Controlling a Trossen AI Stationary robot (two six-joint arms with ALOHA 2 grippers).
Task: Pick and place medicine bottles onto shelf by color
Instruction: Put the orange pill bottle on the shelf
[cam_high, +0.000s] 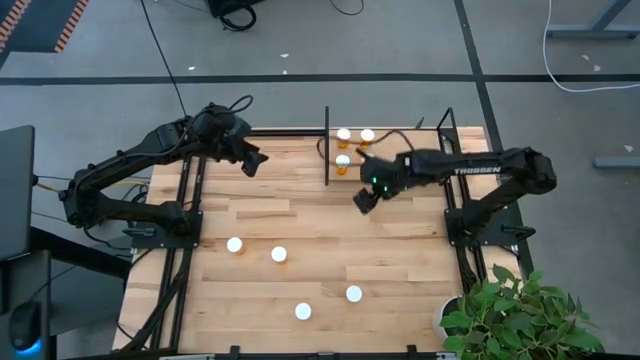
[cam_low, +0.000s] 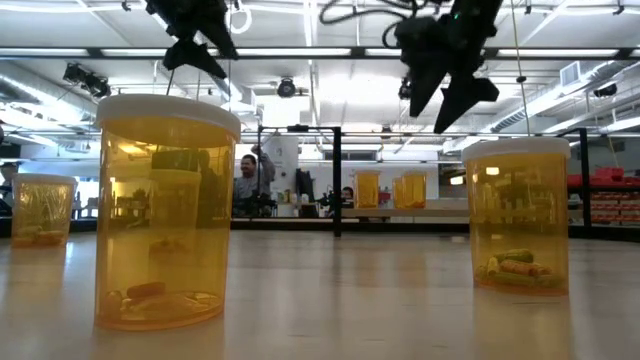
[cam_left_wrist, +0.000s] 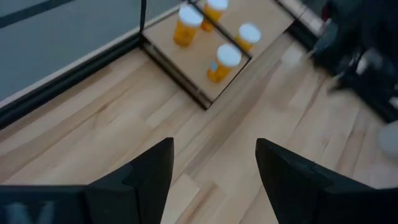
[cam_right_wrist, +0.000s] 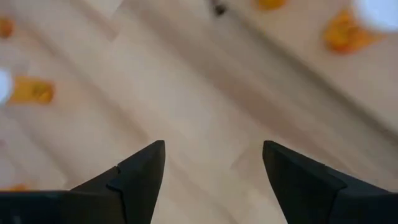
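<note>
Hovering empty and open-jawed just off the shelf, right gripper; left gripper likewise spread, holding nothing. Four medicine bottles shelved, four left on the tabletop. Next, probably: reaching for another.

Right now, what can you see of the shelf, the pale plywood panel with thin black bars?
The shelf, a smooth pale plywood panel edged by thin black metal bars, sits at the table's far edge with a black upright post at its left side. Four small orange medicine bottles with white caps stand upright on it near that post. The open right gripper hangs just in front, not touching it.
</note>
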